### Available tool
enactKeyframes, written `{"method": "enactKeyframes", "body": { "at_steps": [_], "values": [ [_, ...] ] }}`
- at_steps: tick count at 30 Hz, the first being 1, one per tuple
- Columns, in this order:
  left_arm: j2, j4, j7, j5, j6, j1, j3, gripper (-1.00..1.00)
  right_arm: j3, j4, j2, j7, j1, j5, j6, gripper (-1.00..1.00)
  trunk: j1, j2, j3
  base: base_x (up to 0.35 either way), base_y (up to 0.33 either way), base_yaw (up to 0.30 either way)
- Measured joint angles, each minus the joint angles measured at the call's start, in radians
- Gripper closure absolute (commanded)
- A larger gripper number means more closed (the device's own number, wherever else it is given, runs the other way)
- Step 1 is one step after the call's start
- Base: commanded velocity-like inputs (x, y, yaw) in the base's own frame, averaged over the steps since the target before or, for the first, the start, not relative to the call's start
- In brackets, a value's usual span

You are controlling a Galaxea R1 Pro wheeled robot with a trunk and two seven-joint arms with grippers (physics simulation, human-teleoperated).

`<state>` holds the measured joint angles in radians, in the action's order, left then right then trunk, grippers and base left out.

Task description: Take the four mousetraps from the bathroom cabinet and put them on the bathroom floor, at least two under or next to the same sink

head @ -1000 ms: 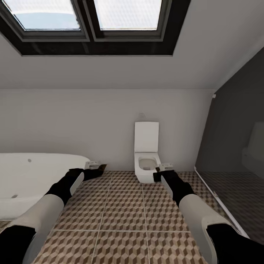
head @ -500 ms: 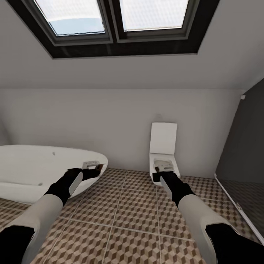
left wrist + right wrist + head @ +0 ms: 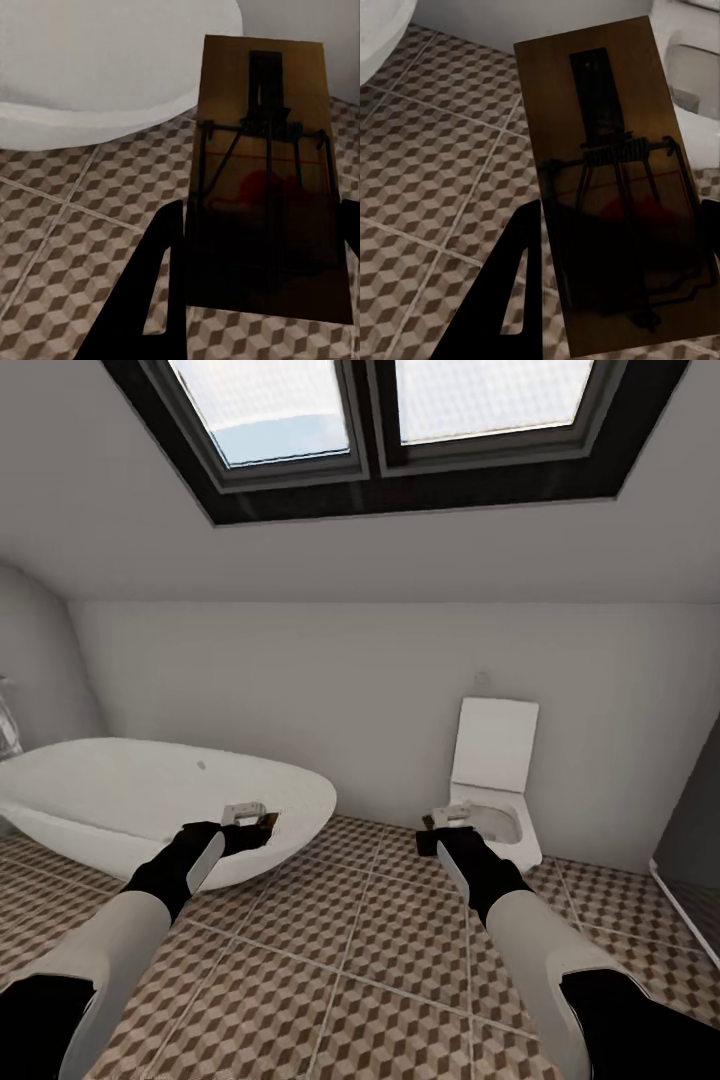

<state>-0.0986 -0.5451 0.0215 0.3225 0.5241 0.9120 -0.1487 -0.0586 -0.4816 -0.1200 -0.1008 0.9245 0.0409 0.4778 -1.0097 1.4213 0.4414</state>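
**Both pincers carrying traps across the bathroom**

The left gripper (image 3: 250,828) is clamping a mousetrap (image 3: 264,180) between its fingers, the brown board jutting forward past the fingertips with its wire spring and red bait patch facing up. It is hanging in front of the near end of the white bathtub (image 3: 150,800), above the bathroom floor (image 3: 340,950). Further right, the right gripper (image 3: 440,832) is gripping a second mousetrap (image 3: 611,187) the same way, poised just before the toilet (image 3: 490,800), whose lid is standing up against the wall.

By my reading, this is the carrying step: two traps are in hand and are not yet set on the tiles. The next move is calling for finding the sink, then lowering each board flat onto the tiles under or right beside it before letting go.

Around the arms, a skylight (image 3: 390,420) is sitting in the sloped ceiling, and a dark glass panel (image 3: 695,840) is closing off the far right. The tub and toilet are flanking the open tiles ahead, so the base is needing room to swing clear of both.
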Motion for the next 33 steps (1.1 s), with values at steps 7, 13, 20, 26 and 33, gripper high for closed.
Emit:
{"method": "enactKeyframes", "body": {
  "at_steps": [7,13,20,26,33],
  "values": [
    [0.006,0.151,-0.010,0.000,-0.178,0.000,-0.001,1.00,0.000,0.000,0.000,0.000,0.000,0.001,0.000,1.00,0.000,0.000,0.000,0.000,0.000,0.300],
    [0.016,0.159,-0.009,-0.005,-0.210,0.000,-0.002,1.00,0.000,0.000,0.000,0.000,0.000,0.005,0.000,1.00,0.000,0.000,0.000,0.000,0.000,0.300],
    [0.017,0.155,-0.008,-0.005,-0.215,0.000,-0.001,1.00,0.000,0.000,0.000,0.001,0.000,0.005,0.000,1.00,0.000,0.000,0.000,0.000,0.000,0.300],
    [0.014,0.159,-0.011,-0.003,-0.216,0.000,-0.001,1.00,-0.001,0.000,0.000,0.001,0.000,0.004,0.000,1.00,0.000,0.000,0.000,0.000,0.000,0.300],
    [0.012,0.169,-0.012,-0.004,-0.216,0.000,-0.001,1.00,-0.001,0.000,-0.001,0.002,0.000,0.001,0.000,1.00,0.000,0.000,0.000,0.000,0.000,0.300]
  ]
}}
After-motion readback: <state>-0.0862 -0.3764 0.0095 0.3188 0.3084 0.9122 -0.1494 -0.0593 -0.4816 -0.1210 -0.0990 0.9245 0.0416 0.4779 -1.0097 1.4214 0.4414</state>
